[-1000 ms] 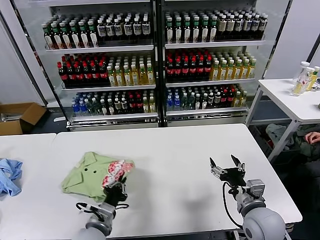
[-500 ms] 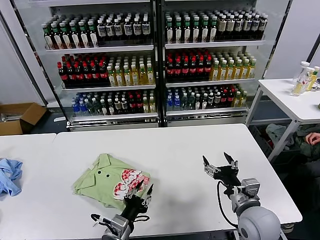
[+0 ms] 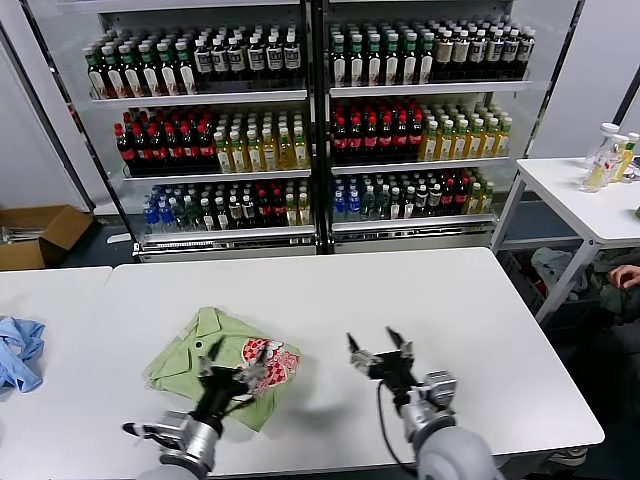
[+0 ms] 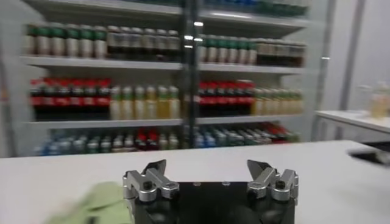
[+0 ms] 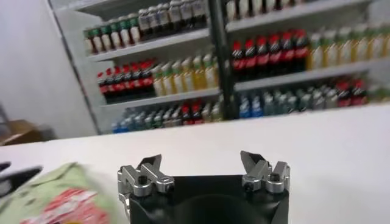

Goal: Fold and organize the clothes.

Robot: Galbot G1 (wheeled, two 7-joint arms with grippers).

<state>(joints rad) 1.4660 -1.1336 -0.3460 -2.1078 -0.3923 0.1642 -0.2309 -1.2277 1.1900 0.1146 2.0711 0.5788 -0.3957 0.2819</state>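
Two open grippers are hovering by a green shirt on a white table.

The green shirt (image 3: 222,362) is lying folded and fairly flat on the white table (image 3: 330,300), with its red-and-white picture facing up. The left gripper (image 3: 229,362) is hanging right over the shirt, with its jaws spread wide and holding nothing. The right gripper (image 3: 379,349) is floating over bare table, near the shirt's picture side, and its jaws are spread wide too. A blue cloth (image 3: 18,352) is lying well apart from both sets of jaws, past the shirt.
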